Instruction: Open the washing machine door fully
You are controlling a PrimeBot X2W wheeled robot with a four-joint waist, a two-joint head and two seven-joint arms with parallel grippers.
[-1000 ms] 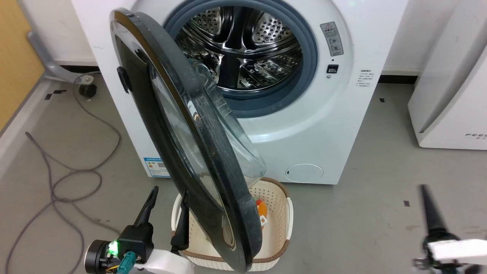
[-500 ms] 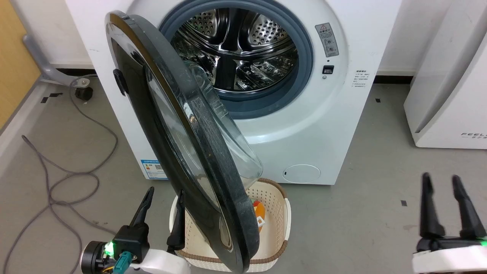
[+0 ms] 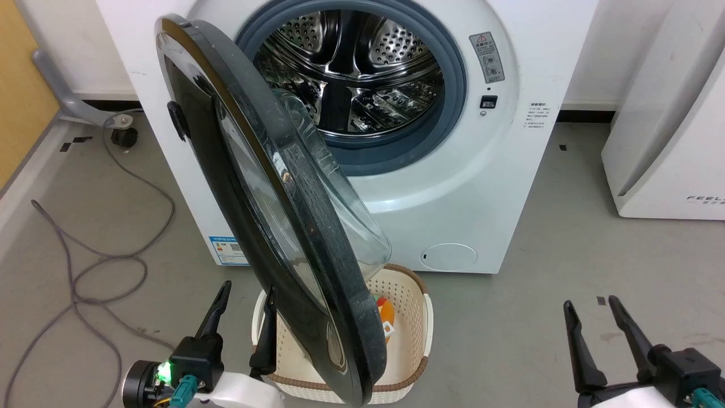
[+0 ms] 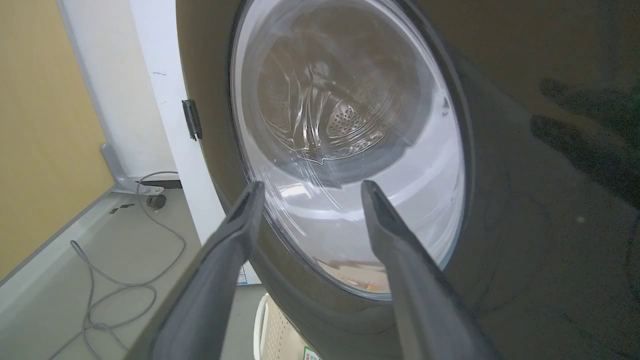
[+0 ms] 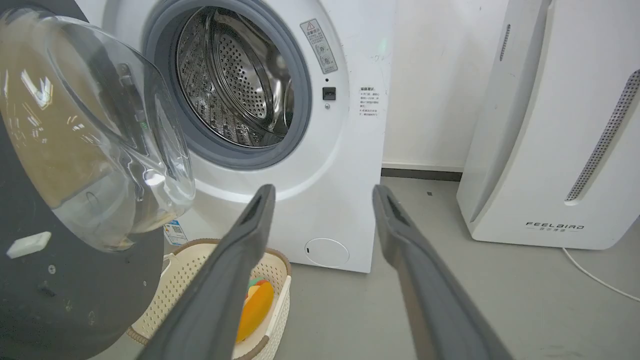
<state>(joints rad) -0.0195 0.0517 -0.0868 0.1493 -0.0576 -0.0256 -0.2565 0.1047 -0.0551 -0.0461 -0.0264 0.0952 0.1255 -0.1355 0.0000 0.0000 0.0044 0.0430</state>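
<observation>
Grey concrete floor [image 3: 538, 238] runs up to a white wall, with a yellow panel [image 3: 22, 85] at the left and a loose grey cable [image 3: 113, 266] looping across the ground. Against the wall stands the white front-loading washing machine [image 3: 487, 187], its perforated steel drum [image 3: 362, 73] in plain sight inside the grey rubber ring [image 3: 453, 113]. A small blue label [image 3: 226, 249] and a round cap [image 3: 450, 256] sit low on its front.

The large round glossy black washing machine door [image 3: 317, 249] is hinged on the left side of the machine. It stands swung partway out, nearly edge-on to the head camera, and its bulging clear glass bowl [image 3: 362, 226] faces the drum. Its lower edge hangs over a cream perforated plastic basket [image 3: 416, 317] on the floor, which has an orange object [image 3: 387, 311] inside.

The left gripper [image 3: 249, 286] is at the lower left, just beside the door's glossy outer face. Its two dark fingers are spread apart and grasp nothing. In the left wrist view they point at the door's window, and I cannot tell whether either one touches the door.

The right gripper [image 3: 589, 301] is at the lower right above bare floor, well apart from the door, its fingers likewise spread and empty. A plain white appliance lettered FEELBIRD [image 3: 668, 141] stands to the right of the washer.
</observation>
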